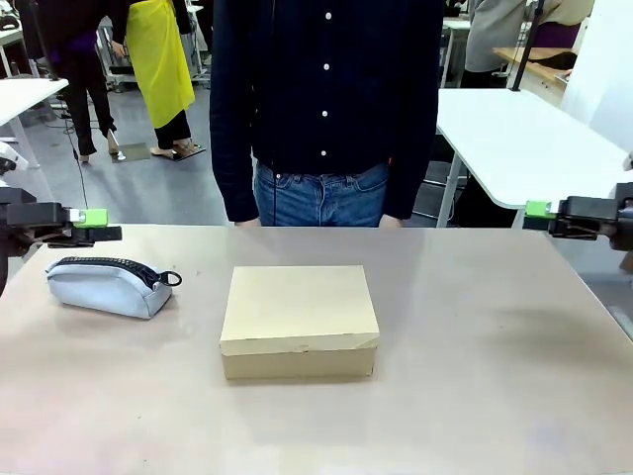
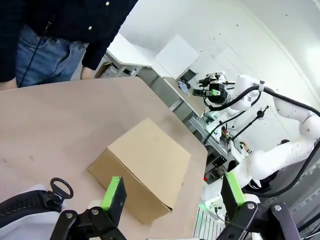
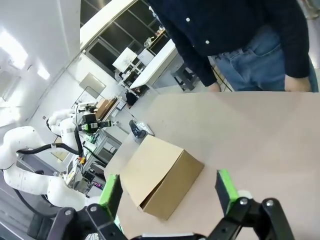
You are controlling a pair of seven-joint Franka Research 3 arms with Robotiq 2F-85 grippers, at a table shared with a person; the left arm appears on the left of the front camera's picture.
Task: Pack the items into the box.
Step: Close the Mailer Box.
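The box sits shut on the table, nearest the robot's edge and about midway between the two arms, its lid flap down and its front lip toward the camera. Its long axis runs left to right across the table. Because the lid is closed, what is inside cannot be told; neither the yellow knife nor the black stapler lies anywhere on the open table top.

Left of the box, well apart from it, lies the grey zip pouch, zipper closed, its ring pull pointing toward the box. In the left wrist view the pouch is just below the claw, with the box farther out along the line of the fingers.

The left claw hovers over the table's left edge, above and just behind the pouch, fingers spread with nothing between them. The right claw hangs off the right edge, also spread wide and empty, well apart from the box; its wrist view shows the box ahead between its two green pads.

The box lies inward from both claws, a little nearer to the left one. Judging by the closed lid and the bare table, the items are either already inside or yet to be brought out.

At the far side a person stands close against the table, hands down at the edge.
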